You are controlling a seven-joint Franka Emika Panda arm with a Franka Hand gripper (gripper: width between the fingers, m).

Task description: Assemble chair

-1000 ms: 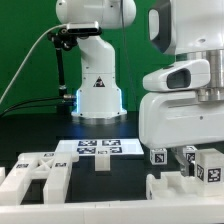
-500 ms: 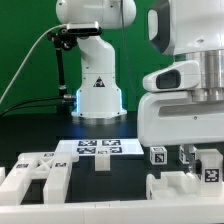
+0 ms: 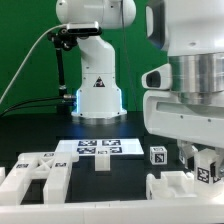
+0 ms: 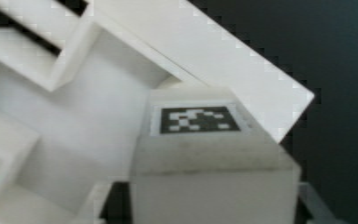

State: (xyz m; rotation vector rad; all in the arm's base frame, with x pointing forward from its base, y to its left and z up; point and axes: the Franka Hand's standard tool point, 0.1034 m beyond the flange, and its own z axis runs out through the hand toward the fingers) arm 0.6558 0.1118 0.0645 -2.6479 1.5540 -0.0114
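Exterior view. The robot arm fills the exterior view's right, its large white housing low over the black desk. Beneath the housing the tool reaches down at the lower right corner. Its dark fingers stand on either side of a small white tagged block, closed part-way against it; the contact looks like a grip, though the far finger is largely hidden. Just beside this, toward the exterior view's left, a second small tagged cube sits on the desk behind a larger white chair part that runs along the lower right edge. On the exterior view's left lies a group of white notched chair pieces with marker tags on top, resting flat on the desk. A small white post stands upright near the middle, apart from both groups. Behind it the marker board lies flat. At the back stands a second robot base before a green backdrop.

Wrist view. A white block with a square tag on its face fills the centre, close to the camera. Behind it lie white angled slabs against the dark desk. The tool's fingertips are not clearly distinguishable here.
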